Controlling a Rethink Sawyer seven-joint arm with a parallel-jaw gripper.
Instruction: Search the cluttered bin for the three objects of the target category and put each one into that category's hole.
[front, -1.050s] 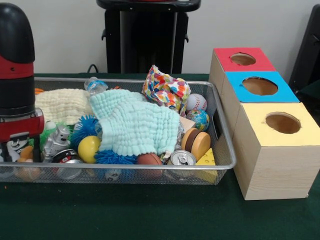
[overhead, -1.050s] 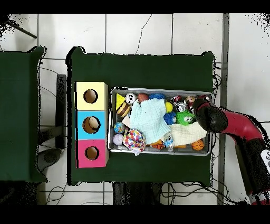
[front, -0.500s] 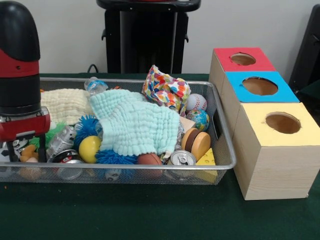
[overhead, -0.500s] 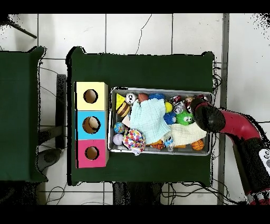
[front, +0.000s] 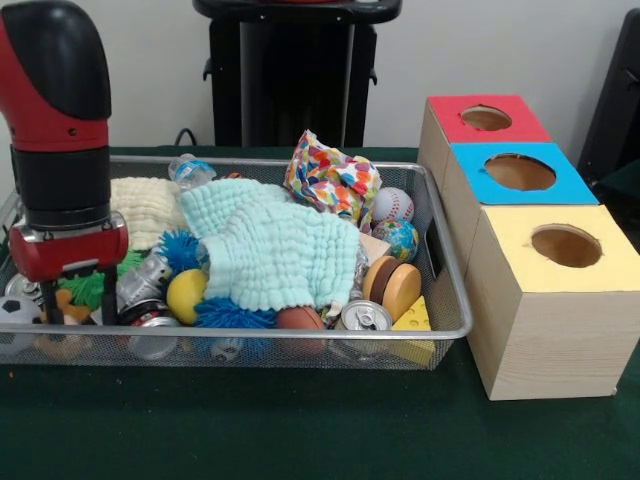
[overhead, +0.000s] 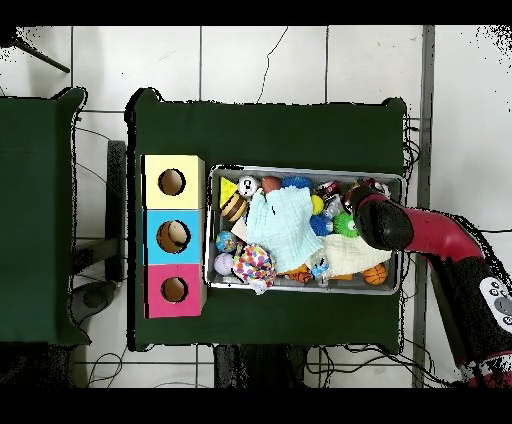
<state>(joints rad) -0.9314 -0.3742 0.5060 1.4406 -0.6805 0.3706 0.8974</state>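
Your targets lie somewhere in the wire bin (front: 440, 330), half buried under the mint cloth (front: 270, 245). The gripper (front: 78, 295) hangs at the bin's end farthest from the boxes (front: 545, 290); its fingers look spread, holding nothing.

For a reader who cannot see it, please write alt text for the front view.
A red and black robot arm reaches down into the left end of a wire mesh bin cluttered with balls, cans, toys and a mint cloth. Its hand sits low among the objects. Right of the bin stand three wooden boxes, each with a round hole: red, blue and yellow.
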